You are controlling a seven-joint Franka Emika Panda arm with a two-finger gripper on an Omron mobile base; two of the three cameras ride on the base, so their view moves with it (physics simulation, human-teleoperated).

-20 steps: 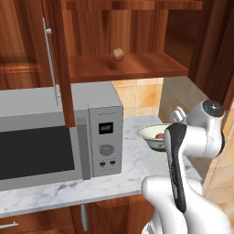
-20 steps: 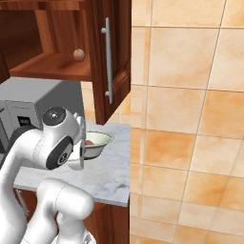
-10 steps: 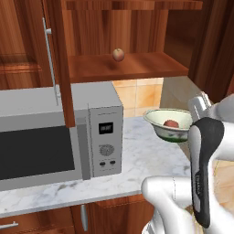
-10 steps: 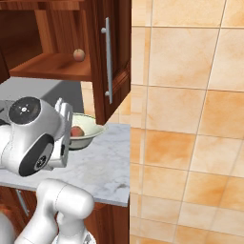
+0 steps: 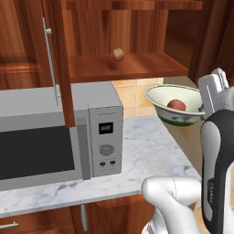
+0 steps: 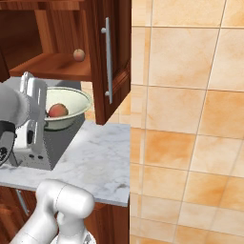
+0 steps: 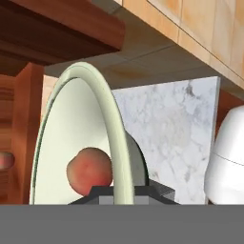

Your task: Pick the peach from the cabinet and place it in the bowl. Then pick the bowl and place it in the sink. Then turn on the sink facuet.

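- One bowl is lifted clear above the marble surface, tilted, beside the one microwave.
- One peach lies inside it.
- One paler round fruit sits on the shelf of the open cabinet.
- The pincer is clenched on the bowl's rim, one dark finger on either side of it.

Kitchen: microwave on marble counter, wooden cabinet, probably tiled wall.
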